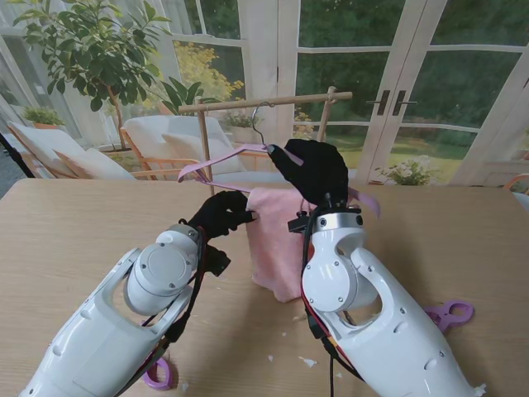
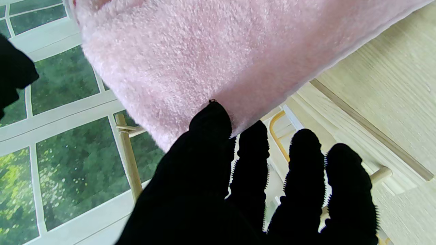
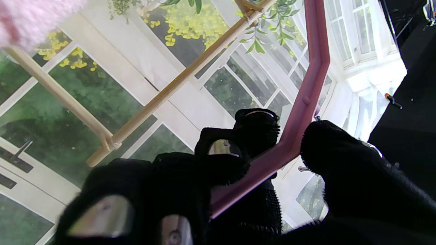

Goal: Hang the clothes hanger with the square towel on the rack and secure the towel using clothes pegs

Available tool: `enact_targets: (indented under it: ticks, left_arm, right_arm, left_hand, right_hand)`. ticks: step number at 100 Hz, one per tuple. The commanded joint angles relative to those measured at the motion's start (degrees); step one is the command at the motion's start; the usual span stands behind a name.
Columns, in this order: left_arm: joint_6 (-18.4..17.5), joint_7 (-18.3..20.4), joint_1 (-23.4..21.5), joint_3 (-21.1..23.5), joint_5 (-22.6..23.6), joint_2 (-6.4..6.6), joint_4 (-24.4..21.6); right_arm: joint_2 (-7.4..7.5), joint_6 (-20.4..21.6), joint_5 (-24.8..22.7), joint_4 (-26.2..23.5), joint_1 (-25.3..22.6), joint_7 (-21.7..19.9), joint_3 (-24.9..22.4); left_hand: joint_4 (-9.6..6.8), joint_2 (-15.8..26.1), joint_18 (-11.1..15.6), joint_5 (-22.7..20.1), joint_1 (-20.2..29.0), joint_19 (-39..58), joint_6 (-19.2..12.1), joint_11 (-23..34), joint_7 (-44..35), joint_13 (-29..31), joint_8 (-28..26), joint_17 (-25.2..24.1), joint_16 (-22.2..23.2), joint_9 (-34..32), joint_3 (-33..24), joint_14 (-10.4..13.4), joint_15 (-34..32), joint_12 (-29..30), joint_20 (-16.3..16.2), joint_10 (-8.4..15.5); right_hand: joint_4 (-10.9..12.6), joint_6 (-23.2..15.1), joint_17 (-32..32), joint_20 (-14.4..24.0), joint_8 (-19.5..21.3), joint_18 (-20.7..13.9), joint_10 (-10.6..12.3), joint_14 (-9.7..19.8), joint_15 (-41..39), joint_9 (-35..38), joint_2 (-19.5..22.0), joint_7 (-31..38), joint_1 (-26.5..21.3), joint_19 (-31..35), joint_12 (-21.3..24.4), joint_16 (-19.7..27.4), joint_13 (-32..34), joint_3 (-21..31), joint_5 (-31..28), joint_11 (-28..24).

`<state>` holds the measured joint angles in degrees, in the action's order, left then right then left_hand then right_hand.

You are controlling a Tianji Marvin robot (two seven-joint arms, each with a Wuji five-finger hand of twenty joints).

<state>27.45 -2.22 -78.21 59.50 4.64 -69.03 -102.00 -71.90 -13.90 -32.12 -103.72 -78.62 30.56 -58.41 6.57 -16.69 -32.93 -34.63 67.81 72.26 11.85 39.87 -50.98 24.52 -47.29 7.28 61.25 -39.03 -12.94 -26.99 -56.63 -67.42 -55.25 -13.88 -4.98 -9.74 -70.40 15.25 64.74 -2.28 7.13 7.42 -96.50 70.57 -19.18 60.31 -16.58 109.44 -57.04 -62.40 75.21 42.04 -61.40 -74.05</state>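
Wooden and pale, the table (image 1: 74, 240) carries everything here, and the rack (image 1: 264, 102) stands at its far edge, a thin crossbar on two posts. The hanging step looks to be in hand: the hanger's wire hook (image 1: 259, 116) reaches up to the bar, though I cannot tell from here whether it is seated over it. The pink towel (image 1: 277, 240) drapes from the hanger (image 1: 216, 168) in front of the rack, its lower hem down near the table top.

The right hand (image 1: 310, 169) has its fingers (image 3: 255, 129) and thumb curled shut on the hanger's plum-coloured arm, gripping near its bend. The left hand (image 1: 221, 215) sits against the towel's left edge; its fingers (image 2: 211, 126) are fairly straight, one tip touching the fluffy cloth, but I cannot tell if it pinches anything.

Next, I judge, the hook must be proved on the bar and the right hand eased off without tipping the hanger. Then come the pegs: one purple peg (image 1: 449, 313) lies towards the table's right edge, another peg (image 1: 159, 374) at the near edge beneath the left arm. Both white forearms crowd the space between towel and pegs, so reaching back will need care. Small white crumbs (image 1: 307, 361) litter the near edge.
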Motion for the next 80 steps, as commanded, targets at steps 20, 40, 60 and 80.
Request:
enact_targets:
  ticks: [20,40,60,80]
  left_arm:
    - [-0.9,-3.1,-1.4,2.3,1.4,-0.76,-1.2]
    - [0.4,-3.8,-1.6,3.8,1.3,-0.93,-1.8]
    - [1.2,-4.6,-1.9,5.3,1.3,-1.06,-2.4]
    - [2.3,-4.0,-1.9,6.3,2.2,-0.8,-1.7]
  right_arm:
    - [-0.11,-2.2,0.1,-1.8,-1.2,-1.5,-1.4]
    - [0.04,-2.0,1.8,-3.0,-1.9,-2.9,-2.2]
    - [-0.03,-4.2,1.9,-4.0,-2.3,-3.0,-2.9]
    - [-0.04,-3.9,3.3,-4.8,-2.8,-3.4,-3.7]
  left_hand:
    - [-1.75,-0.2,-0.4,-5.8,0.7,1.7,1.6,4.8,0.0,2.9,-5.3,2.4,2.4,-2.0,-5.2,-0.4,-4.3,-1.8,-3.1,-2.6]
    - [-1.58,-0.4,-0.5,-6.2,0.4,1.7,1.8,4.9,0.7,3.0,-5.9,2.5,2.4,-2.1,-5.8,-0.4,-4.5,-1.9,-3.3,-2.8]
    - [-1.47,-0.4,-0.4,-6.3,0.3,1.7,1.9,4.9,1.2,3.0,-6.3,2.6,2.4,-2.0,-6.1,-0.5,-4.6,-2.0,-3.5,-2.9]
    - [-1.32,-0.2,-0.5,-6.1,0.1,1.5,1.5,4.6,1.7,2.7,-6.9,2.4,2.4,-1.8,-6.1,-0.4,-4.4,-1.8,-3.5,-2.6]
  right_hand:
    - [5.0,1.7,-2.3,58.7,1.5,-16.0,-3.4,3.0,-7.3,5.2,2.6,3.8,-3.9,10.5,-2.9,-3.3,0.4,2.7,-4.5,-8.3]
    - [5.0,2.0,-2.3,58.8,1.5,-16.0,-3.6,3.0,-7.3,5.3,2.5,3.7,-4.1,10.5,-2.9,-3.4,0.4,2.6,-4.5,-8.3]
    - [5.0,2.4,-2.3,59.1,1.5,-15.9,-3.8,2.8,-7.4,5.3,2.4,3.7,-4.4,10.5,-2.9,-3.6,0.3,2.6,-4.5,-8.3]
    - [4.9,2.6,-2.3,59.2,1.5,-15.9,-4.1,2.7,-7.4,5.3,2.4,3.6,-4.5,10.5,-2.9,-3.7,0.3,2.4,-4.6,-8.3]
